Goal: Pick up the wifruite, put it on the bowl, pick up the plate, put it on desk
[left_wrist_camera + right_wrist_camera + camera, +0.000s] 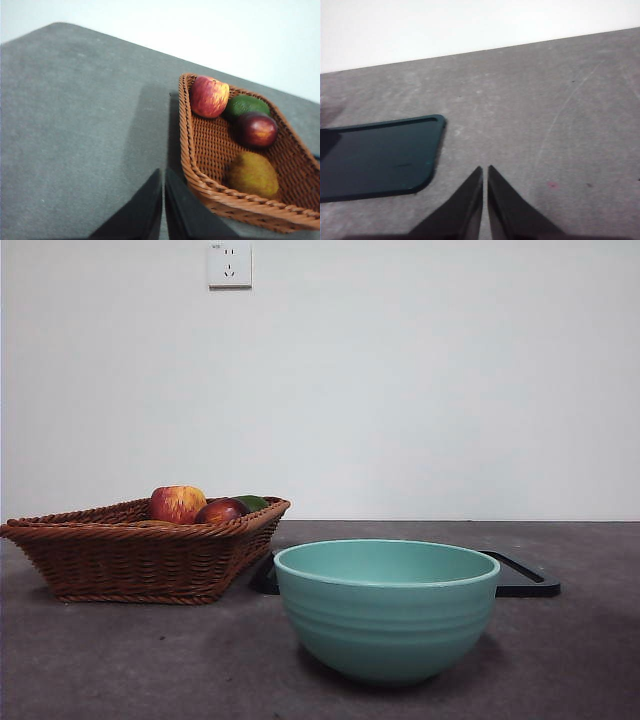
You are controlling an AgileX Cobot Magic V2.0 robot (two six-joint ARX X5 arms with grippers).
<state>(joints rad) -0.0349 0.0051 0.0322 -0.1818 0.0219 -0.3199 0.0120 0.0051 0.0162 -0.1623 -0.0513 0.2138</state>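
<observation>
Front view: wifruite [150,524] barely shows above the wicker basket [140,560] rim. Bowl [387,608] hides most of the dark plate [525,580] behind it. Right wrist view crops plate at edge.

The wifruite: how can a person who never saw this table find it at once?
Find the brown wicker basket on the grey desk. Four fruits lie inside; the wifruite lies apart from the other three. It alone has dull brown skin, unlike the apple, dark red fruit and green fruit.

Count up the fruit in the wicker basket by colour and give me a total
Red-and-yellow apple: 1
Dark red fruit: 1
Green fruit: 1
Brown wifruite: 1
Total: 4, all inside the basket.
</observation>
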